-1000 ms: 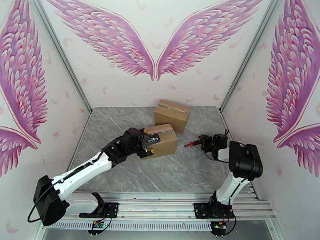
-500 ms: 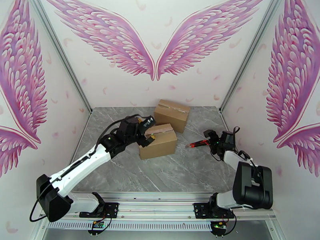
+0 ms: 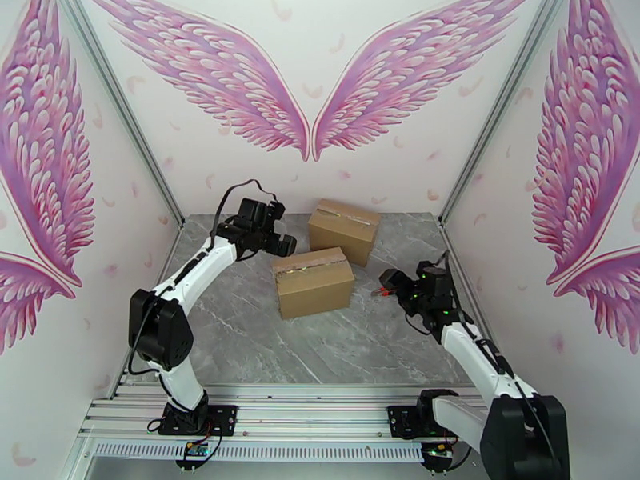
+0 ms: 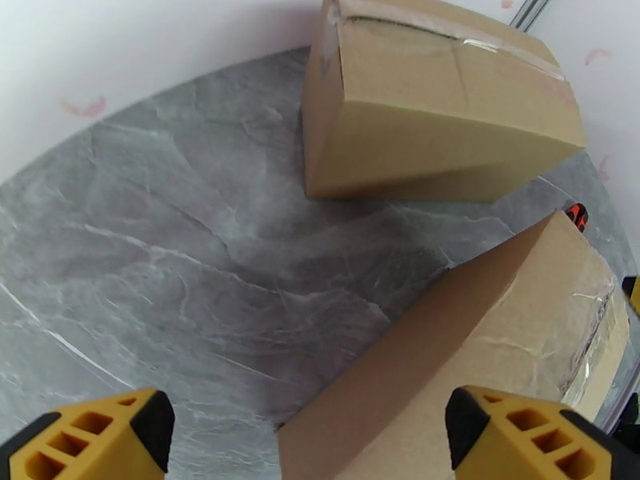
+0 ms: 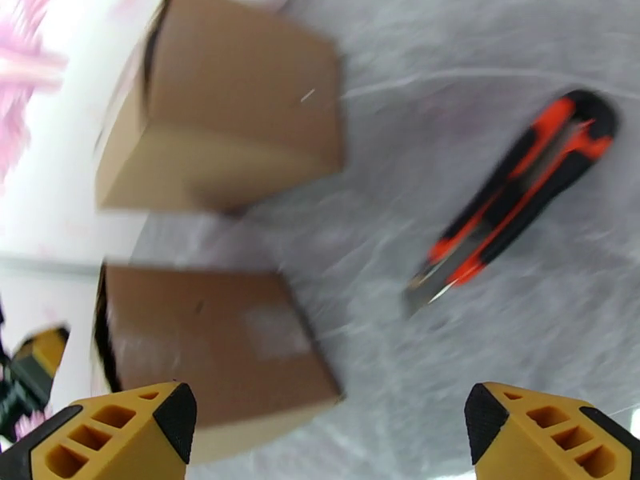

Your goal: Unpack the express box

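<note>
Grey marble table [image 3: 240, 330]; cutter [image 5: 512, 194] blurred; left end effector [image 4: 308, 434], right end effector [image 5: 328, 430] spread wide.

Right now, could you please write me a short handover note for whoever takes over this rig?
Left gripper: open, empty, raised by the left end of the near box.
Right gripper: open, empty, over the table close to the utility knife.
The knife lies flat on the table, right of the near box. The far box sits behind, by the wall.
Done: nothing visibly unpacked; both boxes closed, tape on top.
Left: open the box and take out its contents.
</note>
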